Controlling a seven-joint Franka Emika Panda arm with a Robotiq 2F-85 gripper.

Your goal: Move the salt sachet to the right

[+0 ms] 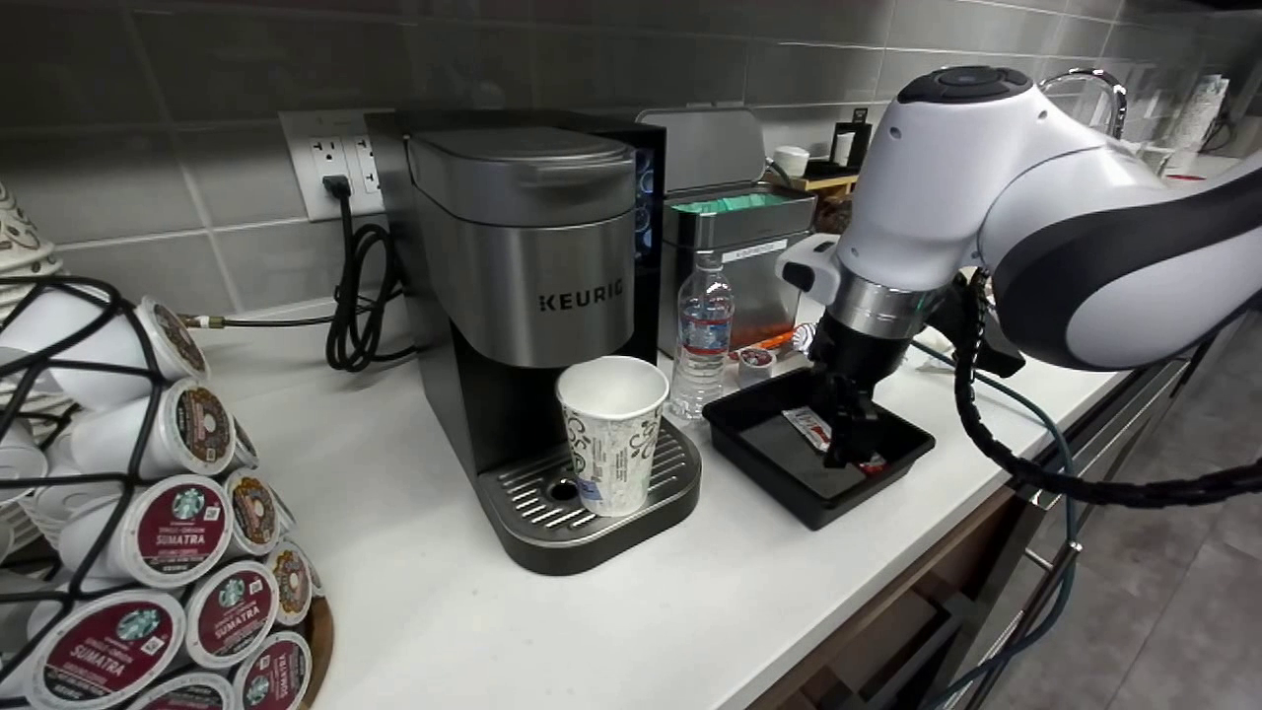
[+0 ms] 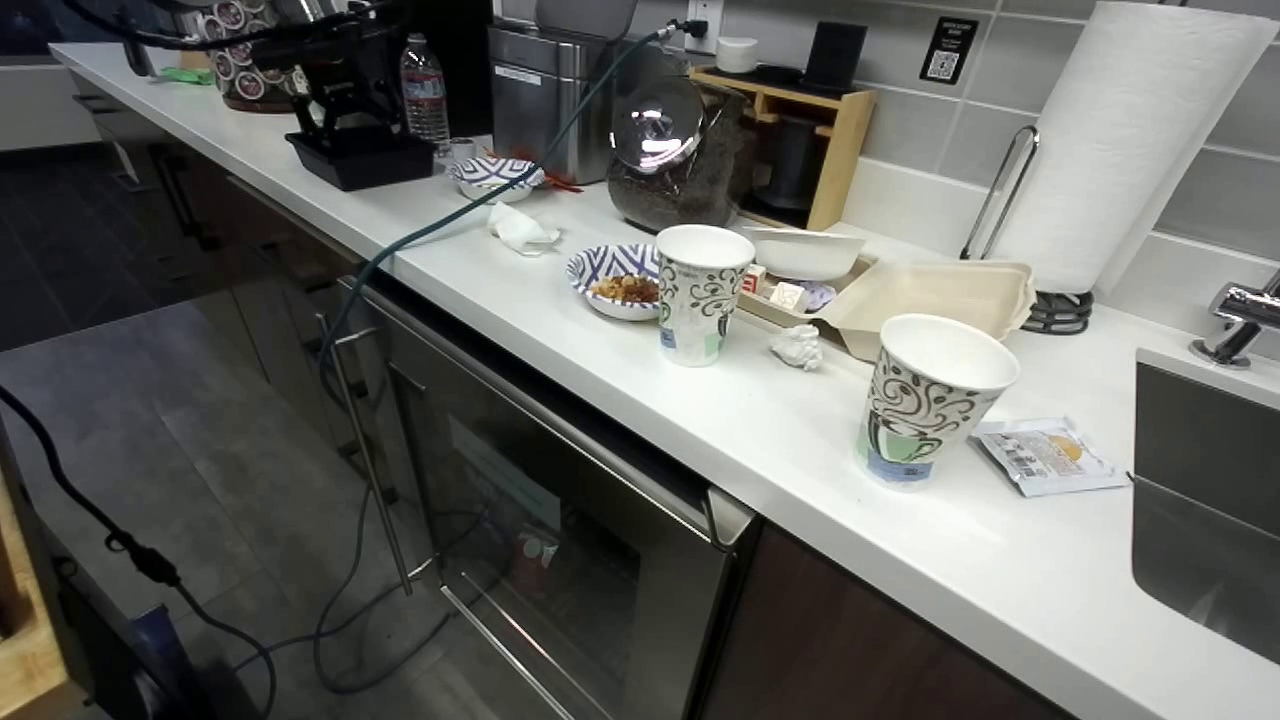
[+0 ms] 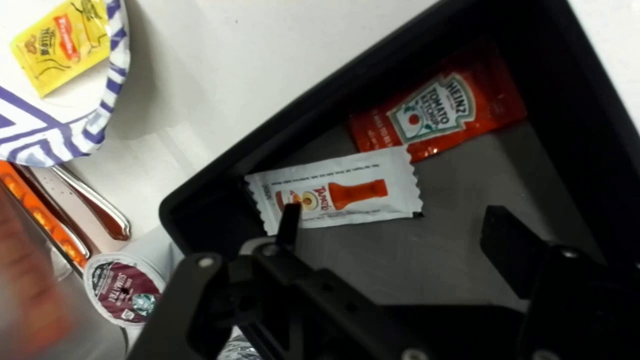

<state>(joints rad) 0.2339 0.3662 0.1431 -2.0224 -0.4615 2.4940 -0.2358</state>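
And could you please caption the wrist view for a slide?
Open gripper at a black tray holding a Tapatío packet and a ketchup packet.

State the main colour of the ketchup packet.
The Heinz tomato ketchup packet is mainly red, best seen in the wrist view.

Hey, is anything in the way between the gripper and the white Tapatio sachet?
No, nothing visible. The gripper points down, open, over the black tray holding the white Tapatio sachet; the ketchup packet borders the sachet without covering it.
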